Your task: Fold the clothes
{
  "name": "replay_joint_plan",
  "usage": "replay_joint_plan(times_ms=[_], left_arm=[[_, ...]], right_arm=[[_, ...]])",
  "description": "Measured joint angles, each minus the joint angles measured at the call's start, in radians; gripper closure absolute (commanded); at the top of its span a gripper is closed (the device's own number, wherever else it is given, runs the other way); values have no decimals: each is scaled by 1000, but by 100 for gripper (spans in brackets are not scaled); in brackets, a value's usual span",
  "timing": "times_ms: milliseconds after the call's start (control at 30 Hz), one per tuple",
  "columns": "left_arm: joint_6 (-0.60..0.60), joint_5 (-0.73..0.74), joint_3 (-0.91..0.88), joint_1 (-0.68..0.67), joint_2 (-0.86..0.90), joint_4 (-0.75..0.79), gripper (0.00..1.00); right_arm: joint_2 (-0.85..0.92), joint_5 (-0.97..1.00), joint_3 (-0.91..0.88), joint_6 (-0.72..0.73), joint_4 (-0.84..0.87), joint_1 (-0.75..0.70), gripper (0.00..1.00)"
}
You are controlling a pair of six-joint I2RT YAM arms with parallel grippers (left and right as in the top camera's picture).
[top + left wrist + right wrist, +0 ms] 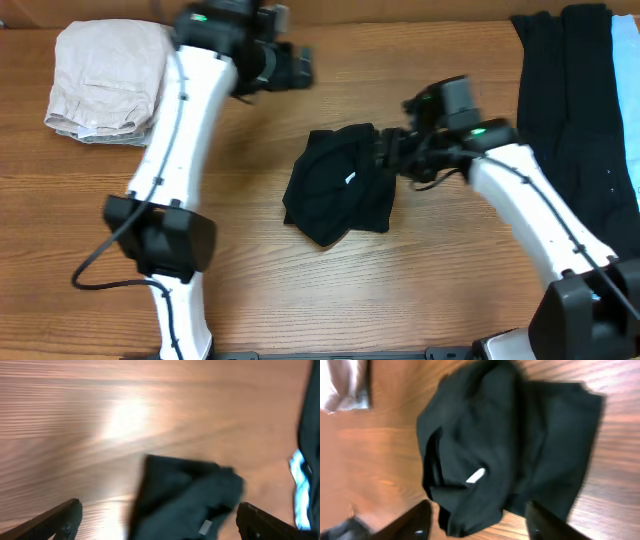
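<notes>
Black garment [338, 190] lies crumpled mid-worktop [300, 290], small white label [351, 178] facing up near its centre. Right end effector [386, 152] sits at the garment's upper-right edge. In the right wrist view its fingers [415, 522] are spread wide w/ the cloth's near edge lying between them — can't tell if they touch the fabric. Nothing is clamped.

Left end effector [298, 68] hangs above bare wood toward the far side, up-left of the black garment and well apart from it. Left wrist view, blurred, shows both fingers [57, 520] far apart w/ nothing held — just worktop and the garment lower down in view.

Other clothes: beige garment [108, 80] folded at the far-left corner, just beside the left arm [190, 130]. A stack of black clothes [560, 120] runs along the right edge w/ a light-blue piece [628, 90] just beside it at the frame edge. Both lots are well apart from the centre garment.
</notes>
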Motion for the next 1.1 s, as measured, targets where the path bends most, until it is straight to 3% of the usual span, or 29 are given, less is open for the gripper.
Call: replay_joint_plan(times_ms=[167,433,533,733,1100], left_arm=[[0,-11,0,143,0,-2,0],[0,-45,0,201,0,-6,0],[0,-65,0,200,0,-11,0],[0,-91,0,200,0,-13,0],[0,-111,0,200,0,-15,0]], right_arm=[[5,185,0,98,25,164,44],[139,288,0,155,53,255,51],[201,291,-1,166,49,264,62],[209,295,25,171,-34,247,96],[203,294,332,93,-457,71,96]])
